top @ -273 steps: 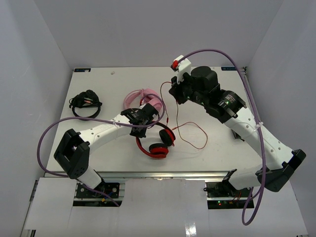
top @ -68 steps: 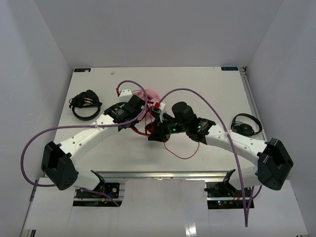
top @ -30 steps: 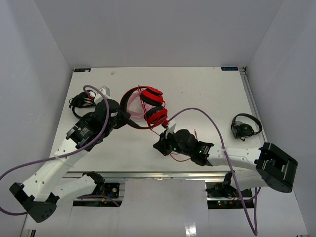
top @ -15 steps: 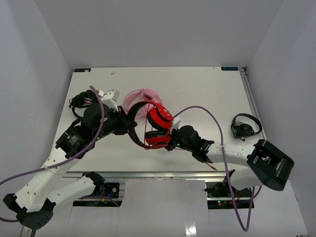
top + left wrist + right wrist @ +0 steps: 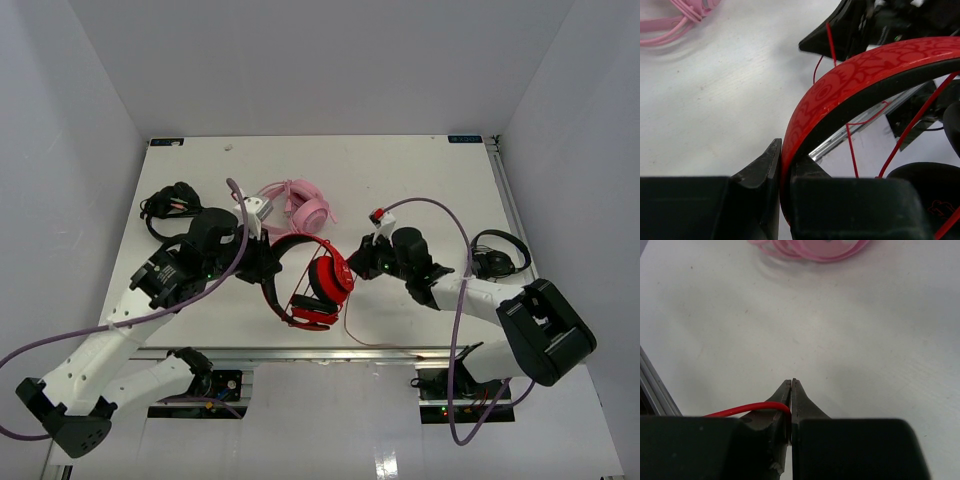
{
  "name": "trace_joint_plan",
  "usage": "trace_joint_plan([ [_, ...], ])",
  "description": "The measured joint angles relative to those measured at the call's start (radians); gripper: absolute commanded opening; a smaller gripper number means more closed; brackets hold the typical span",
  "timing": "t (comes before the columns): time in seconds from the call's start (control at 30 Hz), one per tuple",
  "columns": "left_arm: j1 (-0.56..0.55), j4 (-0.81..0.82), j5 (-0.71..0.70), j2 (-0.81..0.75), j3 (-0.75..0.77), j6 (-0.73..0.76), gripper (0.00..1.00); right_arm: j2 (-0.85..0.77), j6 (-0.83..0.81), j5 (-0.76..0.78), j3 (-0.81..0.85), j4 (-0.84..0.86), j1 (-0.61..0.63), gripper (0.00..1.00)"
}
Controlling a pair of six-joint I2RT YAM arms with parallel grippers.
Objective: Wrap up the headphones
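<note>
The red headphones (image 5: pixel 318 288) with black inner band hang near the table's front middle, held up by the band. My left gripper (image 5: pixel 268 272) is shut on the band (image 5: pixel 840 92). The thin red cable (image 5: pixel 345 318) runs from the ear cups down over the front edge. My right gripper (image 5: pixel 362 268) is just right of the ear cups and is shut on the red cable (image 5: pixel 747 408), which leaves its jaws to the left.
Pink headphones (image 5: pixel 296 205) lie behind the red ones, also seen in the left wrist view (image 5: pixel 680 17) and right wrist view (image 5: pixel 810 246). Small black headphones (image 5: pixel 494 256) lie at the right edge. Another black item (image 5: pixel 168 203) lies at the left. The metal front rail (image 5: pixel 340 352) is close.
My left gripper carried the red headphones forward and down off the pink ones. My right gripper moved from just in front of the ear cups back and right, pulling the cable.
</note>
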Motion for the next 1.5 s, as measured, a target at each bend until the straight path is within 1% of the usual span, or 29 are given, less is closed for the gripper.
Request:
trace_joint_plan([
  [0.1, 0.0, 0.0, -0.022, 0.036, -0.034, 0.044, 0.0, -0.002, -0.007, -0.034, 0.081, -0.085, -0.067, 0.08],
  [0.27, 0.001, 0.004, -0.079, 0.146, -0.04, 0.073, 0.0, -0.019, -0.039, -0.073, 0.277, -0.23, -0.141, 0.08],
  [0.43, -0.011, 0.01, -0.149, 0.22, -0.03, 0.081, 0.0, -0.034, -0.093, -0.1, 0.45, -0.39, -0.157, 0.08],
  [0.53, -0.035, 0.013, -0.207, 0.269, -0.012, 0.085, 0.0, -0.035, -0.13, -0.108, 0.525, -0.472, -0.158, 0.08],
  [0.67, -0.074, 0.004, -0.324, 0.357, 0.037, 0.089, 0.0, -0.035, -0.173, -0.131, 0.609, -0.601, -0.16, 0.08],
  [0.83, -0.135, -0.017, -0.547, 0.509, 0.127, 0.072, 0.0, -0.035, -0.219, -0.193, 0.694, -0.718, -0.168, 0.08],
  [1.0, -0.15, -0.062, -0.754, 0.625, 0.176, 0.008, 0.0, -0.037, -0.229, -0.288, 0.698, -0.795, -0.172, 0.08],
  [1.1, -0.151, -0.076, -0.811, 0.674, 0.204, -0.045, 0.0, -0.051, -0.217, -0.334, 0.675, -0.801, -0.166, 0.08],
  [1.3, -0.144, -0.129, -0.851, 0.703, 0.278, -0.156, 0.0, -0.191, -0.146, -0.391, 0.495, -0.693, -0.116, 0.08],
  [1.5, -0.106, -0.143, -0.843, 0.695, 0.313, -0.266, 0.0, -0.304, -0.07, -0.355, 0.371, -0.543, -0.009, 0.08],
])
